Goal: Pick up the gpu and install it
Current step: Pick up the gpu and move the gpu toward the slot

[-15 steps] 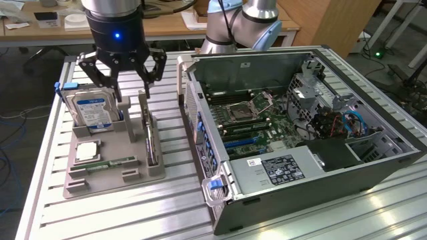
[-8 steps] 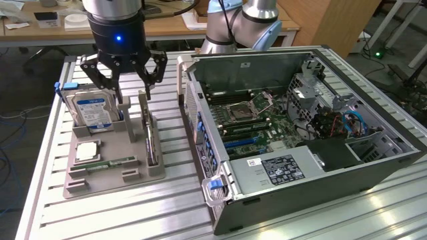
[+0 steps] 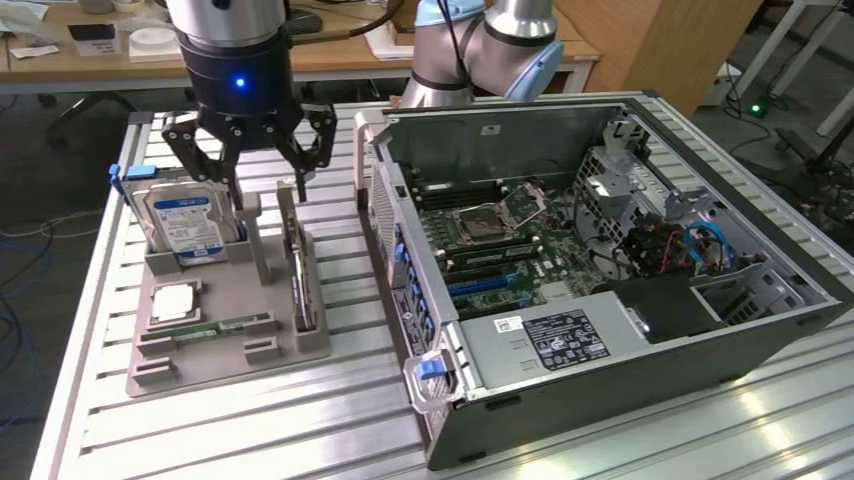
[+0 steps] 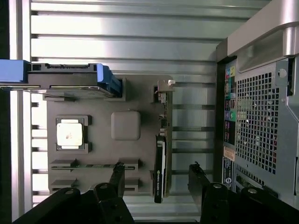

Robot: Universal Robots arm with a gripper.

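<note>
The gpu (image 3: 296,262) stands on its edge in a slot of the grey tray (image 3: 227,358), its silver bracket at the far end. In the wrist view the gpu (image 4: 161,144) appears as a thin strip with a dark cooler on one face. My gripper (image 3: 267,185) hangs open above the card's middle, holding nothing. In the wrist view the gripper (image 4: 156,173) has its two black fingertips (image 4: 117,173) on either side of the card's line. The open computer case (image 3: 601,270) lies on its side at the exterior view's right, with the motherboard (image 3: 501,245) exposed.
The tray also holds an upright hard drive (image 3: 187,225) with a blue-white label, a processor (image 3: 174,300) and a memory stick (image 3: 220,327). The case's rear panel (image 4: 261,116) stands close beside the tray. Everything rests on a ribbed aluminium table (image 3: 240,430).
</note>
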